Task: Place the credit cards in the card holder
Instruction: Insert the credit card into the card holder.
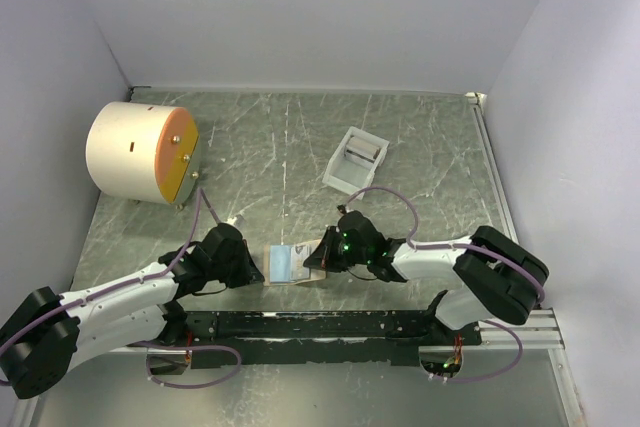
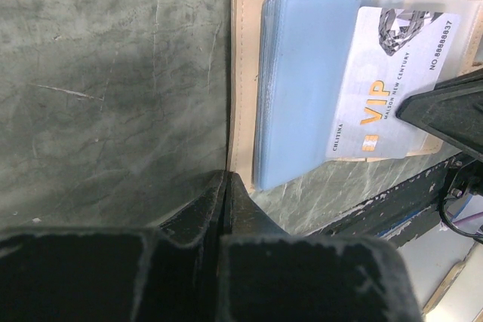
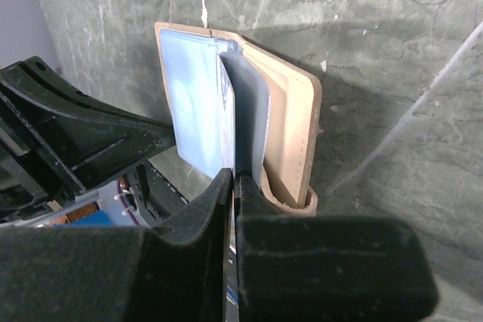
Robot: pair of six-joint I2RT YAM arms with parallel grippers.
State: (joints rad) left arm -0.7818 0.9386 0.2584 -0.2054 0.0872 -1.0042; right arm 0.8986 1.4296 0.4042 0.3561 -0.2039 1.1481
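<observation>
Wallet [image 2: 240, 65] w/ VIP card [image 2: 377, 88] inside

Soft, even light from overhead fills the top view. The white walls [image 1: 300, 7] are bright, and the grey-green marbled table [image 1: 280, 147] shows a dull sheen without hard glare. The cream cylinder with an orange face [image 1: 135, 152] throws only a faint shadow at its foot. In the wrist views the black left fingers [image 2: 189, 224] and black right fingers [image 3: 189, 216] are dark, blurred masses, while the tan folding wallet with light-blue sleeves [image 2: 302, 73] is sharp. In the right wrist view it casts a broad soft shadow to its right.
</observation>
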